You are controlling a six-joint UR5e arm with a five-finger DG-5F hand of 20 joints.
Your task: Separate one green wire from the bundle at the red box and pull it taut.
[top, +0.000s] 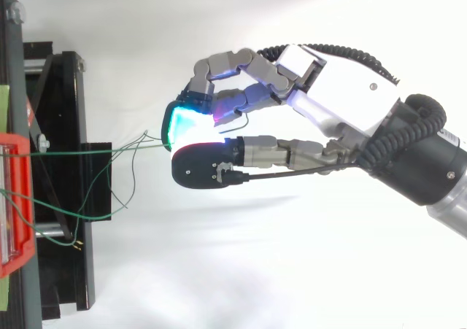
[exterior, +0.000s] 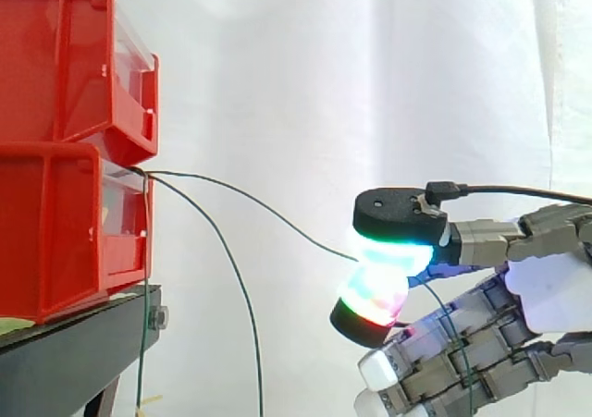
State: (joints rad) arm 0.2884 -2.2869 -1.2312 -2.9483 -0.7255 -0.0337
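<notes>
So: hand (exterior: pixel 555 292) pinches green wire (exterior: pixel 277 215) — runs fr. red box (exterior: pixel 55 223).

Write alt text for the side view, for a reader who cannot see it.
A robot hand pinches one green wire between glowing fingertips, right of centre. The wire runs in a slight curve up and left to the gap between stacked red bins on a black stand; other green wires hang down from there.

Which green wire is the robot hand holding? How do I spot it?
Find the stacked red boxes on the left. Green wires come out between them. The held wire reaches across to the glowing fingertips of the robot hand; the others droop downward.
</notes>
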